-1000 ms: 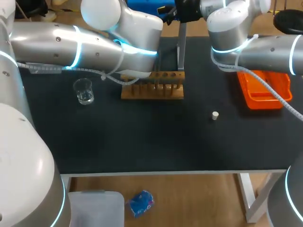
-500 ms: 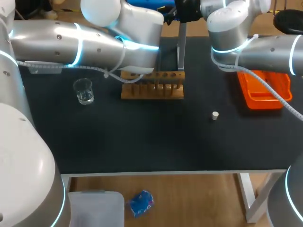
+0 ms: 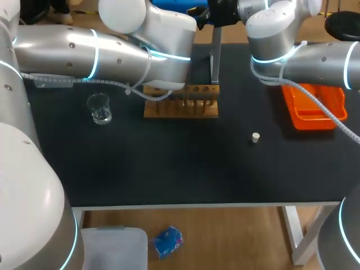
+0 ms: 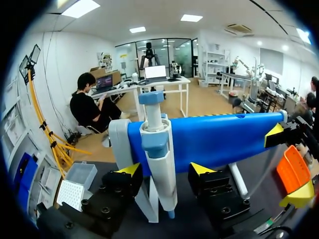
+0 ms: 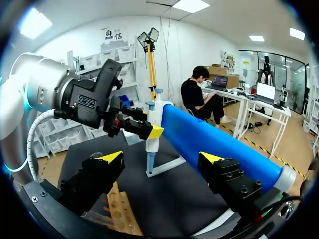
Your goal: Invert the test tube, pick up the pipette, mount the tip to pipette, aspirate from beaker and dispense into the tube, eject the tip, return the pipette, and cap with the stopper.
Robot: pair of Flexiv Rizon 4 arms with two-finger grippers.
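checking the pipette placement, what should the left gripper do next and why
Probably finish opening the left gripper and back away from the pipette. It stands upright between the open jaws, with a gap showing on one side, so nothing grips it any more.

The dark table [image 3: 169, 169] carries a glass beaker [image 3: 99, 108], a wooden rack [image 3: 181, 104], a white stopper [image 3: 255, 137] and an orange tray [image 3: 313, 108].

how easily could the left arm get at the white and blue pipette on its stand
Probably yes: the left gripper is open, the white and blue pipette sits between its fingers, nothing blocking.
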